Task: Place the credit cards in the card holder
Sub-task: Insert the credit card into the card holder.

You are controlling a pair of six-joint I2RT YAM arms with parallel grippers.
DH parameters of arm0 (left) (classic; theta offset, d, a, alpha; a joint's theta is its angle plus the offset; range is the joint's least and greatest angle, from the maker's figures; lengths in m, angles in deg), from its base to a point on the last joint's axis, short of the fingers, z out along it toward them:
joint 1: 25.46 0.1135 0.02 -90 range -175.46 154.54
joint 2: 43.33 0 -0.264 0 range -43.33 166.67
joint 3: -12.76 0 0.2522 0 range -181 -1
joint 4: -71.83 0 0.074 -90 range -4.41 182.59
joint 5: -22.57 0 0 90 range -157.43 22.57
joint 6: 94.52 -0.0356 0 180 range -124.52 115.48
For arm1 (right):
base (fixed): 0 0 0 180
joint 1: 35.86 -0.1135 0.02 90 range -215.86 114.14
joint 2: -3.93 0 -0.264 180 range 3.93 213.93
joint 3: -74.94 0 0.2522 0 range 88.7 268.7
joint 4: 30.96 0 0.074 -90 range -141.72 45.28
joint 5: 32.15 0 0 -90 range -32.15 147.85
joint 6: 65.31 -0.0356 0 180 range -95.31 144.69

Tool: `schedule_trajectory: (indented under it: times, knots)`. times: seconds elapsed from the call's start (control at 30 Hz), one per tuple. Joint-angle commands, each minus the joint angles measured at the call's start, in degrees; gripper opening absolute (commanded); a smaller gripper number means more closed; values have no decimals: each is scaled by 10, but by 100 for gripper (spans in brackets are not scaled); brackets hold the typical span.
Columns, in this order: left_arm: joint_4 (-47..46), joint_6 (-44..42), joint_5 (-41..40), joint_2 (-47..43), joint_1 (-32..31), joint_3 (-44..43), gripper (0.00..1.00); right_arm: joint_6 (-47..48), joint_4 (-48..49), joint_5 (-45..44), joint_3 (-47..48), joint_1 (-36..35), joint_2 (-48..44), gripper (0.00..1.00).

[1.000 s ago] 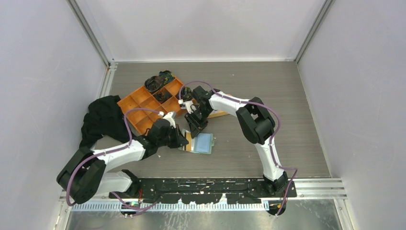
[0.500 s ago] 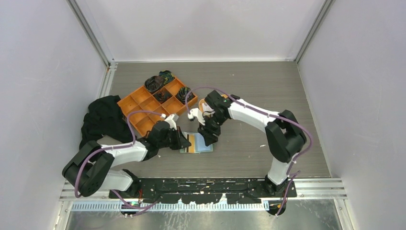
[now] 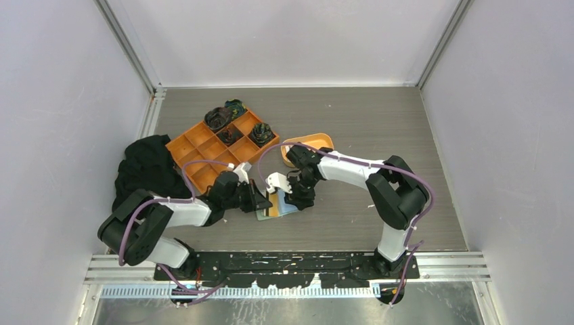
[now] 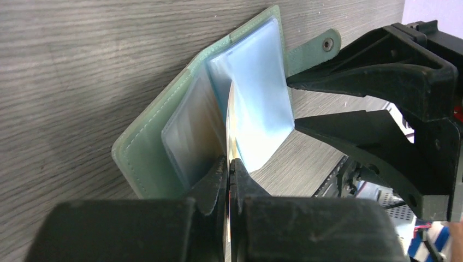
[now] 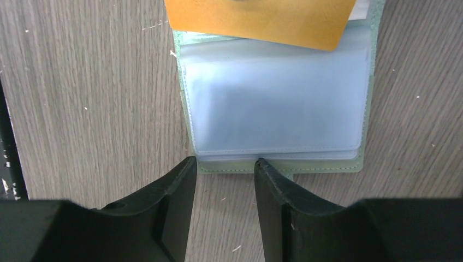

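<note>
The green card holder [image 4: 143,154] lies open on the table, its glossy pockets [image 4: 256,103] fanned up. My left gripper [image 4: 229,161] is shut on a thin credit card [image 4: 230,123], seen edge-on, which stands between two pocket leaves. In the right wrist view this card [image 5: 256,19] shows an orange face over the far half of the card holder [image 5: 273,109]. My right gripper [image 5: 221,164] is open, its tips resting at the holder's near edge beside the closing tab, with nothing between them. From above, both grippers [image 3: 260,201] [image 3: 296,198] flank the holder [image 3: 284,208].
An orange compartment tray [image 3: 203,145] with dark items in its back cells sits at back left. An oval orange dish [image 3: 311,143] lies behind the right gripper. A black cloth [image 3: 145,169] is heaped at the far left by the wall.
My right gripper has swung from near the orange tray down to the holder's right edge and has opened. The left gripper has kept its grip on the card at the holder.
</note>
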Motion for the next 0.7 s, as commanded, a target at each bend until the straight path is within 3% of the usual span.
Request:
schedule_trajectory:
  times: [0.0,0.33,0.67]
  knots:
    - [-26,40,10,5,6,23,0,20,24,-42,7,-11,7,48]
    - [-43,88,46,21,18,19,0,22,21,-53,11,-22,14,46]
    - [-170,149,107,105,41,24,0,23,20,-60,12,-26,16,45]
